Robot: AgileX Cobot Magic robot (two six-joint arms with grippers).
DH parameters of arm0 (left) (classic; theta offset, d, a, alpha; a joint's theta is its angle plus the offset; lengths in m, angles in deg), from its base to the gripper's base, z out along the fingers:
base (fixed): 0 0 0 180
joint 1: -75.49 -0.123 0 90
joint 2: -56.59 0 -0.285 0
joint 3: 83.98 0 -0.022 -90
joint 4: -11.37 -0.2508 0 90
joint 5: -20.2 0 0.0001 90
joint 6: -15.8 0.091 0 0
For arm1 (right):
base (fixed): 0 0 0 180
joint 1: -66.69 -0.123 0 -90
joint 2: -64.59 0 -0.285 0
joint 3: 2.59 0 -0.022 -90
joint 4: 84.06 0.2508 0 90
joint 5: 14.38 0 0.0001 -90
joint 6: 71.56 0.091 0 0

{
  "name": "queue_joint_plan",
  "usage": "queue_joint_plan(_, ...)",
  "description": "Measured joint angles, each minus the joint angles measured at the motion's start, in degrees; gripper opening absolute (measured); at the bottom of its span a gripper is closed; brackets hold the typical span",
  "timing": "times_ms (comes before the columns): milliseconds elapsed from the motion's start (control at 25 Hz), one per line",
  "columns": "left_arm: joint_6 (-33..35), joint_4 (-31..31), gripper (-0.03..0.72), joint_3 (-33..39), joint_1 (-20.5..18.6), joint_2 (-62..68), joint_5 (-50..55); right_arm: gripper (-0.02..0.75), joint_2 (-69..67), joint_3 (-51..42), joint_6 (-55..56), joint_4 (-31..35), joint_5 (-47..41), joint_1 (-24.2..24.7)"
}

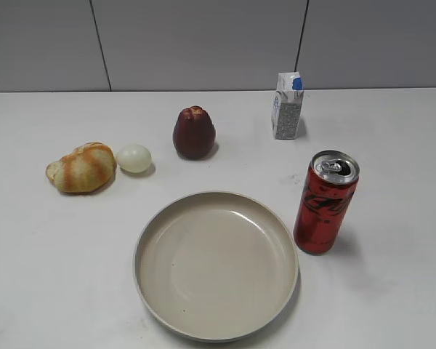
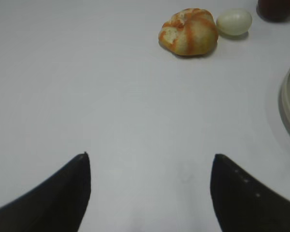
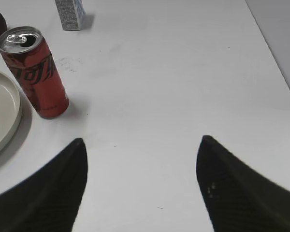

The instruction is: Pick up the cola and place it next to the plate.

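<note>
Cola [image 1: 325,202] stands upright on the white desk [image 1: 392,145], just beside the plate [image 1: 216,265] at its right rim — looks placed already. Both jaws spread open and empty; right gripper [image 3: 141,186] well clear. Best retreat straight, no nudging: slim glossy metal can tips easily. Plate is matte beige, shallow, with a raised rim.

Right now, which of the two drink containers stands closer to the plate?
The red cola can, upright just off the plate's right rim. The small white-and-blue carton stands farther back on the table.

Red cola [image 1: 325,203] upright just beside beige plate [image 1: 216,266], right.
</note>
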Motion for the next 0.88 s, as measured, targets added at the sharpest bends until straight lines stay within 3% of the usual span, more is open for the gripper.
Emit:
queue_joint_plan(480,0.0,0.1,0.585,0.1,-0.1,-0.4,-0.2,0.533,0.0,0.0,0.0,0.0,0.0,0.0)
queue_joint_plan(880,0.0,0.2,0.533,0.1,-5.2,-11.7,-0.3,0.533,0.0,0.0,0.0,0.0,0.0,0.0)
